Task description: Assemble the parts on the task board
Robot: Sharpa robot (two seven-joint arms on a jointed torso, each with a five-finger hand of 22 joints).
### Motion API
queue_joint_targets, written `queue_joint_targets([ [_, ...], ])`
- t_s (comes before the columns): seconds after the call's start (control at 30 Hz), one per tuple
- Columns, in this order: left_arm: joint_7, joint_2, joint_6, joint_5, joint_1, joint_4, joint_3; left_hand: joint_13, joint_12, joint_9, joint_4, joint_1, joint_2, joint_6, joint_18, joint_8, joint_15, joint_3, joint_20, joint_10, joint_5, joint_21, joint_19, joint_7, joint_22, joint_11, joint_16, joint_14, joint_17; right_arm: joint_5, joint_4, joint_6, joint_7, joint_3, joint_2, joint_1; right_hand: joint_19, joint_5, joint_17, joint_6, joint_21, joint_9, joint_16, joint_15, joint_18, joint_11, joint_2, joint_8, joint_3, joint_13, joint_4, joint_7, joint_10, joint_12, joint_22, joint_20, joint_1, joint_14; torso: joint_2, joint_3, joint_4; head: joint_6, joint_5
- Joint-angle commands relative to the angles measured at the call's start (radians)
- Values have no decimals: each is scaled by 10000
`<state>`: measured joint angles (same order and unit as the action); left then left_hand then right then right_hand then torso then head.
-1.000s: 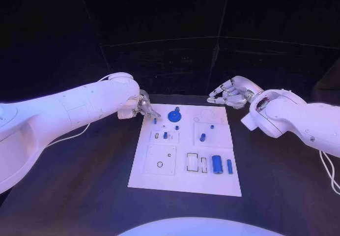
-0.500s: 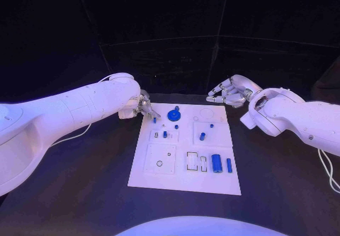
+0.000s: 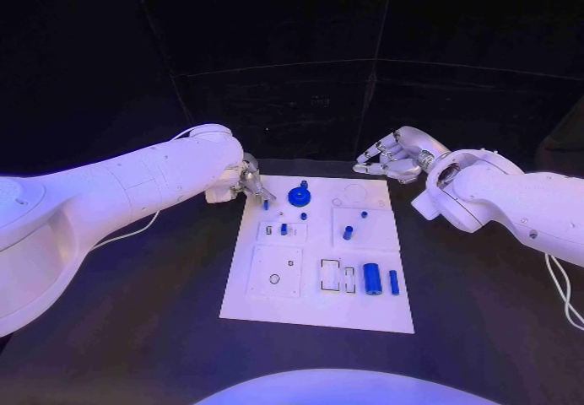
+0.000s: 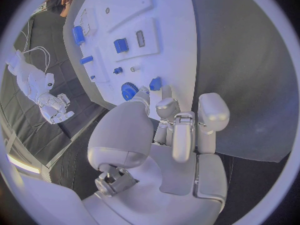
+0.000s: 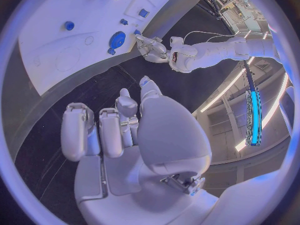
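We cannot tell whether the left hand point(image 3: 246, 183) pinches anything: its fingertips crowd a small blue peg point(image 3: 266, 204) at the board's point(image 3: 319, 314) far left corner, just beside the blue gear point(image 3: 300, 198). The right hand point(image 3: 392, 159) hovers off the board's far right corner, fingers curled, holding nothing.

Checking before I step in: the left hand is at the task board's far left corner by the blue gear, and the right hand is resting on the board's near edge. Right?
Not quite. The head view shows the right hand off the task board, beyond its far right corner. The left hand is at the far left corner by the blue gear.
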<state>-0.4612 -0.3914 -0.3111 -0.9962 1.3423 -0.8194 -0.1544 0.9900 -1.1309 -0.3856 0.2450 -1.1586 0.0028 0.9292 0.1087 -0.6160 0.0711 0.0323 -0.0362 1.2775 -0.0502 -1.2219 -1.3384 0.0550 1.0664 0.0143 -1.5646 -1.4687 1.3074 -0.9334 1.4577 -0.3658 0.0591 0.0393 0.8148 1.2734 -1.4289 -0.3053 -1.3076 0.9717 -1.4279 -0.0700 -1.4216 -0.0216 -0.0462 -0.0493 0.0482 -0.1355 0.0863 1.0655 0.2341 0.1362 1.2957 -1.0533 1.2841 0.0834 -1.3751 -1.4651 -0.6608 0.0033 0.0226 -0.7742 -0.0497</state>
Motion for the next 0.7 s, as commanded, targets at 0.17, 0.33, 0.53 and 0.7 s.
queue_joint_targets([
  [0.17, 157, 56, -67, -49, 0, 26, 6, -22, -33, 35, -232, -404, 165, 78, -24, 24, 55, -80, 26, 60, 26, -27, -69, 12, 19, 12, -42, -1012, 2597, -22, 10, 16, -74, -6, -23, 20, 77, -43, -79, -62, 65, 11, 35, -51, -172, 5, -94, -57, 78, -16, 8, 6, -90, 53, -14, -23, 9, -545, 7, 5, 4, -15, 17],
  [0.33, 208, 76, -113, -49, -9, 36, 7, -24, -35, 53, -445, -714, 300, 79, -26, 21, 59, -207, 28, 62, 25, -28, -70, 3, 37, 26, -48, -1015, 2609, -22, 11, 18, -75, -6, -24, 21, 77, -43, -79, -62, 65, 11, 35, -51, -172, 5, -94, -57, 78, -16, 8, 6, -90, 53, -14, -23, 9, -545, 20, 13, 11, -31, 19],
  [0.53, 242, 104, -131, -48, -20, 42, 7, -25, -35, 64, -535, -817, 322, 82, -29, 22, 60, -239, 30, 64, 25, -37, -76, -1, 58, 28, -51, -1016, 2614, -22, 11, 19, -76, -6, -35, 21, 77, -58, -76, -65, 66, 11, 38, -51, -172, 4, -107, -57, 80, -18, 6, 7, -93, 56, -15, -23, -1, -544, 12, 3, 20, -45, 26],
  [0.7, 252, 124, -132, -48, -29, 45, 7, -17, -42, 66, -551, -833, 325, 83, -29, 22, 61, -243, 30, 69, 25, -38, -77, -2, 60, 29, -52, -1017, 2617, -22, 9, 22, -77, -6, -43, 21, 77, -58, -76, -65, 66, 11, 38, -51, -172, 4, -107, -57, 80, -18, 6, 7, -93, 56, -15, -23, -1, -544, 17, 6, 24, -54, 21],
])
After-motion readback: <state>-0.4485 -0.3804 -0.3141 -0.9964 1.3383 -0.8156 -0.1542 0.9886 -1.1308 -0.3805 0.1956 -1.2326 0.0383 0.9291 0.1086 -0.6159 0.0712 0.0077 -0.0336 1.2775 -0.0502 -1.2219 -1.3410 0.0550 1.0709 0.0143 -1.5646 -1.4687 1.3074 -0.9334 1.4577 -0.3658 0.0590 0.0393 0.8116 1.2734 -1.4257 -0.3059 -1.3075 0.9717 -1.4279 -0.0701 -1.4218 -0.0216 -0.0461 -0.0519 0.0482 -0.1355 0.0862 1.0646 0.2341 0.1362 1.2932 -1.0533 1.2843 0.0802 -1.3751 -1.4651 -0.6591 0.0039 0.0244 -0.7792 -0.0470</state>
